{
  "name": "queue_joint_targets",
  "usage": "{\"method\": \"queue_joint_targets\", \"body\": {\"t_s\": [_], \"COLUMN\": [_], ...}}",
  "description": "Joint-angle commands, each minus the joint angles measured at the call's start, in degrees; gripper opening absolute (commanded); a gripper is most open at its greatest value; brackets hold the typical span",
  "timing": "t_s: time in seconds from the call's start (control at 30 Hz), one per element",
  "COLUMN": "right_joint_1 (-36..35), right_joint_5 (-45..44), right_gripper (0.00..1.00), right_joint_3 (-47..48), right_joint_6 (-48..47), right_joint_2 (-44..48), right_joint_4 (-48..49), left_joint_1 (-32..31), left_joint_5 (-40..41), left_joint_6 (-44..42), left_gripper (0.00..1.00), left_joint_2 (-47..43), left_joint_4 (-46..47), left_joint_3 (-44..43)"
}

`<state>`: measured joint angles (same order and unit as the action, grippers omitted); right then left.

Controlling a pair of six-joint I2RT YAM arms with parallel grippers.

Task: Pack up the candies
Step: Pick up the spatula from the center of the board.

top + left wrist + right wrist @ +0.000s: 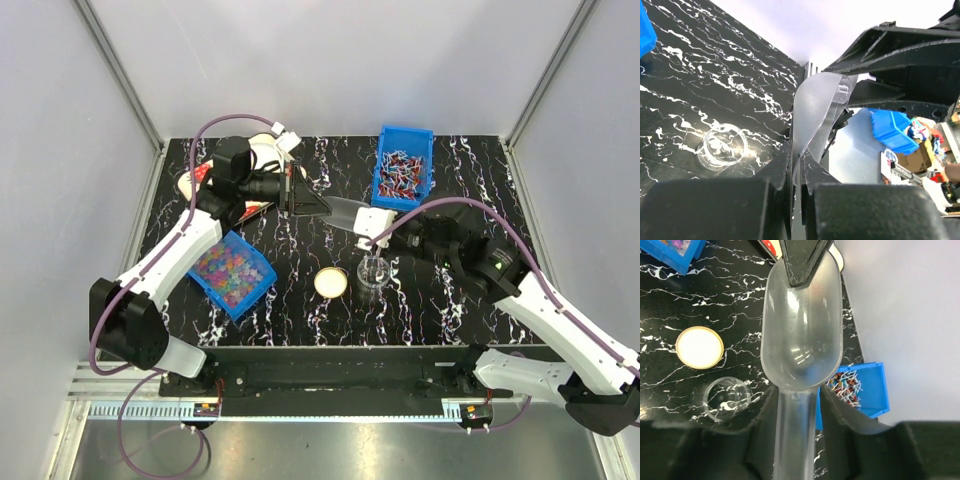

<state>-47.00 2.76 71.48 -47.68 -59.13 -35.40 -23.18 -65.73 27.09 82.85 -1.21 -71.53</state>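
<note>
From above, we see the left gripper [298,200] pinching the front lip of a clear scoop [340,212], while the right gripper [368,226] has the handle end. The candies [230,268] fill a blue bin [258,296] to the left of the left jaws, beside that arm and well apart from the scoop. A second bin [429,165] with wrapped sweets [400,172] sits beyond the right jaws. An empty jar [375,270] stands just beside the right jaws, and its lid [331,283] lies apart from it, farther to the left.

At the left wrist, the jaws are pressed together on the scoop's thin wall. The jar stands upright off to their left.

At the right wrist, the handle runs between the jaws, which appear to close on it from both sides. The scoop bowl ahead of them is empty, with the left fingers clamped on its far lip. The jar and lid lie left of these jaws, and the bin of wrapped sweets lies to their right.
</note>
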Motion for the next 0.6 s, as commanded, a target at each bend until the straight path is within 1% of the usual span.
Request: {"method": "queue_joint_targets", "body": {"t_s": [0.0,0.07,0.13,0.57], "right_joint_1": [0.60,0.60,0.60,0.60], "right_joint_5": [1.72,1.37,1.19,2.50], "right_gripper": [0.23,0.08,0.00,0.00], "right_joint_3": [-0.55,-0.64,-0.64,-1.87], "right_joint_6": [-0.31,-0.40,-0.31,0.66], "right_joint_2": [0.86,0.42,-0.01,-0.72], "right_joint_4": [4.02,4.81,5.42,7.45], "left_joint_1": [0.15,0.15,0.06,0.15], "left_joint_5": [-3.79,-3.79,-3.79,-3.44], "left_joint_6": [4.37,4.81,5.08,5.52], "left_gripper": [0.00,0.00,0.00,0.00], "left_joint_2": [-2.34,-2.43,-2.52,-2.25], "left_joint_4": [7.97,8.16,8.51,8.77], "left_joint_3": [1.04,1.04,1.04,1.04]}}
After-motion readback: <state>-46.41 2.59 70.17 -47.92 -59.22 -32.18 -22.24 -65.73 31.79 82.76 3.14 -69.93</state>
